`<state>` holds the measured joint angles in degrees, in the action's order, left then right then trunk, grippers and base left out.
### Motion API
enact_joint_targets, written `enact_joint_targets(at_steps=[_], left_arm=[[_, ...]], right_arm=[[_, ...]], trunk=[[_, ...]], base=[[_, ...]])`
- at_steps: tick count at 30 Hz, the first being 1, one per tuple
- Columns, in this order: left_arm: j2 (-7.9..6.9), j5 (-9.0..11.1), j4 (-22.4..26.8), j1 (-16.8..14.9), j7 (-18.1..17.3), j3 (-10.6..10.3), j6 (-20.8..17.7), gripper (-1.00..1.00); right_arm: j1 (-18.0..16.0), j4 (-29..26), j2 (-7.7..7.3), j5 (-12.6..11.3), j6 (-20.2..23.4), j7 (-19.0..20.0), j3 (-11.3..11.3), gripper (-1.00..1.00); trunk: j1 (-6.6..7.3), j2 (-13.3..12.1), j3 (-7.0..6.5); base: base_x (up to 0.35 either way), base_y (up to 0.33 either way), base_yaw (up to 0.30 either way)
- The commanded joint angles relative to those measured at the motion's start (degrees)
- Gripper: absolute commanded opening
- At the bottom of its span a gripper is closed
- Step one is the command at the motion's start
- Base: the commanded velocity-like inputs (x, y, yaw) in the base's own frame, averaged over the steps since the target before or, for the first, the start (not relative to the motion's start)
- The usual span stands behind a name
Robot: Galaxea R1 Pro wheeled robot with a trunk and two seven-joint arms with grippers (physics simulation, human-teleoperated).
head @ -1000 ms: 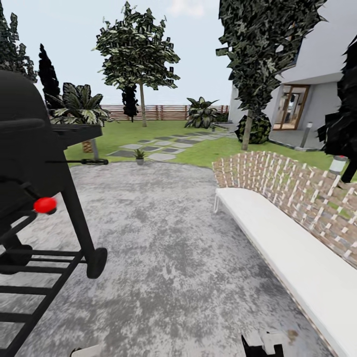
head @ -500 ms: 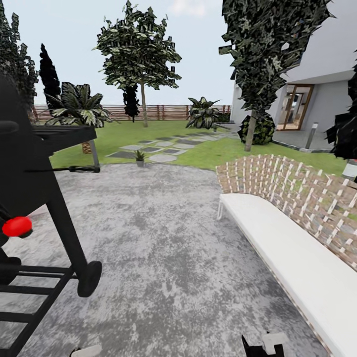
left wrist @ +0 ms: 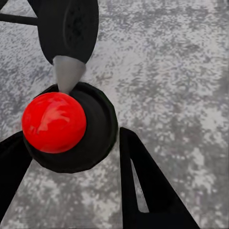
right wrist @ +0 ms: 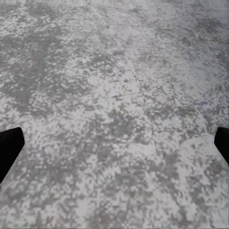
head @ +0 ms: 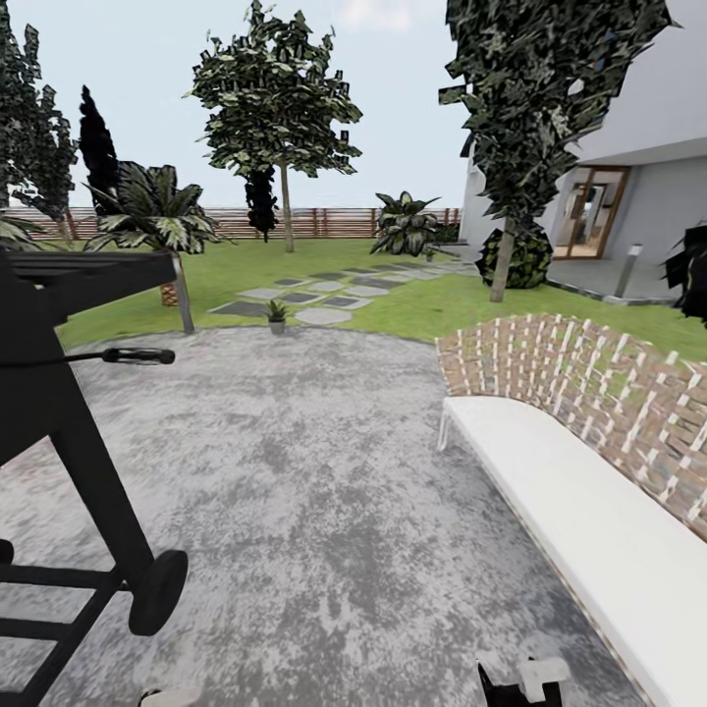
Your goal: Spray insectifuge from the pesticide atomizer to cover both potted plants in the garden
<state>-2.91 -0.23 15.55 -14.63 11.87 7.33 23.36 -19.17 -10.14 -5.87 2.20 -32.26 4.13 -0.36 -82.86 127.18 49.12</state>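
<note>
On the patio (head: 324,471) we sit between a black grill (head: 59,412) on our left and a white bench (head: 589,511) on our right. One potted plant (head: 277,314), a small rosette in a grey pot, stands at the far patio edge by the stepping stones (head: 314,295). Right gripper (right wrist: 114,143) jaws are wide apart over bare paving. Left gripper (left wrist: 71,157): its fingers are on either side of a red knob (left wrist: 53,122).

The right gripper (right wrist: 114,143) had black fingers (right wrist: 9,148); black and white arm parts (head: 525,682) showed below.
</note>
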Motion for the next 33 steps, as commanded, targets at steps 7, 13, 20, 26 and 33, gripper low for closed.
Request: enact_joint_targets(at_steps=[7,13,20,26,33], left_arm=[[0.01,-0.04,-0.08,-0.04,0.09,0.05,0.2,-1.0],[0.01,-0.04,-0.08,-0.04,0.09,0.05,0.2,-1.0],[0.01,-0.04,-0.09,-0.04,0.09,0.05,0.2,-1.0],[0.01,-0.04,-0.09,-0.04,0.09,0.05,0.2,-1.0],[-0.02,-0.04,-0.09,-0.04,0.09,0.06,0.2,-1.0]], right_arm=[[-0.03,0.04,-0.02,0.17,-0.17,0.09,-0.14,1.0],[-0.04,0.04,0.02,0.17,-0.17,0.09,-0.09,1.0],[-0.02,0.04,0.06,0.17,-0.17,0.03,-0.14,1.0],[-0.02,0.12,0.07,0.34,-0.17,0.25,0.04,1.0],[-0.06,0.04,0.0,0.28,-0.17,0.26,-0.06,1.0]], trunk=[[-0.02,0.02,0.06],[-0.02,0.02,0.06],[-0.02,0.02,0.06],[-0.02,0.02,0.06],[-0.02,0.02,0.06]], base=[[0.339,0.0,0.217],[0.339,0.0,0.09],[0.339,0.0,0.006],[0.318,-0.133,0.0],[0.305,-0.184,0.0]])
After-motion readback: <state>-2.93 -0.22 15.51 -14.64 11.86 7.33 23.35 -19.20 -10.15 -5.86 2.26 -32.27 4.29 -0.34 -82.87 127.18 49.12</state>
